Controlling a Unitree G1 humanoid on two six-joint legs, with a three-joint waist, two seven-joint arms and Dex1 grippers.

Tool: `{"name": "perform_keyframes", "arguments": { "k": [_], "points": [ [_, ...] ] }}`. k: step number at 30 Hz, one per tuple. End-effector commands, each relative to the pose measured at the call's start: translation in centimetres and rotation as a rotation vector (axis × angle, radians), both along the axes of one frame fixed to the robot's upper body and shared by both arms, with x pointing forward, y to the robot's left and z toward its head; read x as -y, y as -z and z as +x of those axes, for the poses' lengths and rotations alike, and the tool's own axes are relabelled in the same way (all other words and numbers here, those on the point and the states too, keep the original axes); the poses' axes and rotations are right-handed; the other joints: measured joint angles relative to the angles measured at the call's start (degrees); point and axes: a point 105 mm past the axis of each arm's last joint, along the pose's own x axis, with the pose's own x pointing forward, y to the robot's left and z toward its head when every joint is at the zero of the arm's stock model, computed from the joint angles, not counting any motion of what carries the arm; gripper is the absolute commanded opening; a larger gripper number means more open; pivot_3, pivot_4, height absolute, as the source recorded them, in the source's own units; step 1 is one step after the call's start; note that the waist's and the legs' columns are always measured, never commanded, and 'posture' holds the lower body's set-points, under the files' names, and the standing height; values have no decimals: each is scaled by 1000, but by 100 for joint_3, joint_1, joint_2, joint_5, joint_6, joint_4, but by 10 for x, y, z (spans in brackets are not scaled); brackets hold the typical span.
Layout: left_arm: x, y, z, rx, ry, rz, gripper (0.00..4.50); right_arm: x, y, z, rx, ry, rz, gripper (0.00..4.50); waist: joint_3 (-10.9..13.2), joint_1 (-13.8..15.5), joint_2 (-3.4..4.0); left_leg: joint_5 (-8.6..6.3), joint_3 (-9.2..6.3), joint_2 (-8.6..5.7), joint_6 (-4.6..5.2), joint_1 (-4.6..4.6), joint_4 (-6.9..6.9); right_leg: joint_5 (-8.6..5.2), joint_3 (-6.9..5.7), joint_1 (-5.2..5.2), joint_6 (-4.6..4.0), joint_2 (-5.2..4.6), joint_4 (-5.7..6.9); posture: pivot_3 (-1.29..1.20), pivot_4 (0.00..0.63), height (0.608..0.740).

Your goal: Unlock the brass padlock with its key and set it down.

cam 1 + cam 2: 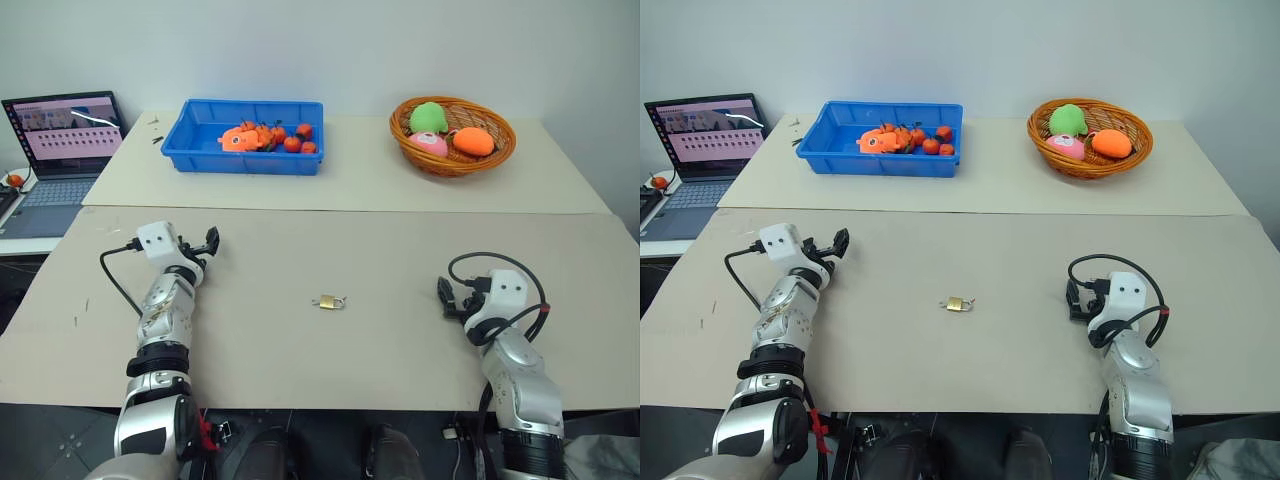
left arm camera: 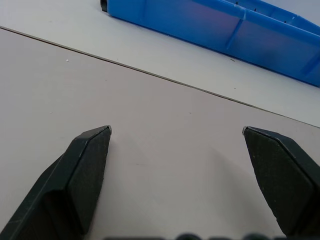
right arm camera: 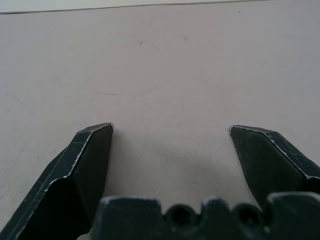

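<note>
The brass padlock (image 1: 329, 301) lies flat on the near table, midway between my two arms, its thin silver shackle pointing right. A small silvery bit shows at its left end; I cannot tell whether that is the key. My left gripper (image 1: 210, 240) hovers low over the table to the far left of the padlock, open and empty, as the left wrist view (image 2: 177, 131) confirms. To the padlock's right, at about its depth, my right gripper (image 1: 447, 295) is open too, with bare tabletop between its fingers (image 3: 95, 150).
A blue tray (image 1: 190, 152) of orange toys stands on the far table at the left. A wicker basket (image 1: 440, 162) with plush toys is at the back right. A laptop (image 1: 60, 150) sits off the left edge. A seam (image 1: 350, 210) divides the two tables.
</note>
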Motion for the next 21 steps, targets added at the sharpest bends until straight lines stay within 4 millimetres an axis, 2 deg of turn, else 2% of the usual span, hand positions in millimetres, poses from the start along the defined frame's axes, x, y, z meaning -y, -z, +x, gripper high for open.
{"name": "perform_keyframes", "arguments": {
  "k": [1, 7, 9, 12, 16, 19, 21],
  "points": [
    [7, -2, 3, 10, 28, 21, 4500, 3, -6, 1, 29, 2, -17, 4427, 0, 0, 0, 0, 0, 0, 0, 0, 0, 0, 0, 0, 0, 0, 0, 0, 150, 692],
    [22, 5, 0, 2, 123, 41, 4500, 9, -2, -2, -4, -10, -68, 4427, 0, 9, 0, 0, -1, -1, 0, 2, 0, 0, -1, 5, 0, 0, -1, 0, 150, 692],
    [45, 1, -7, 26, 312, 41, 4500, 12, -8, -2, 0, -30, -79, 4427, 0, 13, 0, 0, 0, -1, 0, 1, 0, 0, -1, 4, 0, -1, -1, 0, 150, 692],
    [69, -11, -31, 65, 593, 100, 4500, 15, -14, -3, -2, -66, -103, 4427, 0, -4, 1, -1, 2, 0, 1, -4, -1, 0, -1, -1, 0, 0, 3, 0, 150, 692],
    [85, -29, -74, 13, 949, 149, 4500, 12, -25, -1, -3, -160, -138, 4427, 2, -62, 2, 0, 8, 6, -2, -30, 0, -1, 6, -39, -1, 3, 3, 0, 150, 692],
    [96, -41, -102, -56, 1169, 159, 4500, -12, -45, -3, 17, -372, -187, 4427, 8, -51, 9, 5, 10, 6, -10, -33, 1, -5, 13, -52, -6, 3, 3, 0, 150, 692],
    [104, -49, -113, -84, 1259, 154, 4500, -31, -60, -8, 34, -532, -208, 4427, 10, -48, 14, 5, 10, 6, -10, -29, 0, -6, 19, -51, -5, 2, 3, 0, 150, 692]
  ]
}}
